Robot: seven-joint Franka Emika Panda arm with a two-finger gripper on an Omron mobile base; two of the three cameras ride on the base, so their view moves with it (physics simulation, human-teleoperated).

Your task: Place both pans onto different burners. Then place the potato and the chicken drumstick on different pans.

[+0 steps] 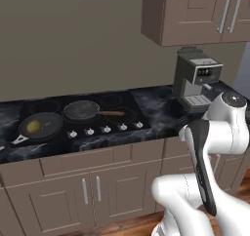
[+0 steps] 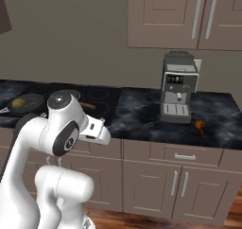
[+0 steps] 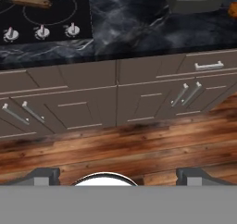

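Relative to the coffee machine (image 1: 197, 79), both pans are seen well to its left on the black cooktop (image 1: 117, 114): the black pan (image 1: 40, 127) with the potato (image 1: 33, 127) inside it lies farthest, the wooden-handled pan (image 1: 82, 110) nearer. The chicken drumstick (image 2: 200, 125) is found on the counter (image 2: 142, 114) just right of the machine. The end effector (image 3: 118, 174) is held wide open and empty, its fingertips (image 3: 42, 176) pointed at the wooden floor (image 3: 120, 146).

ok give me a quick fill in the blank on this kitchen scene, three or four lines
1. The yellowish oval potato lies in the black ____.
2. The dark grey pan has a long brown ____ handle.
3. The small reddish-brown chicken drumstick lies on the dark marbled counter beside the grey ____.
4. The claw's jaws stand ____.

Missing words: pan; wooden; coffee machine; open
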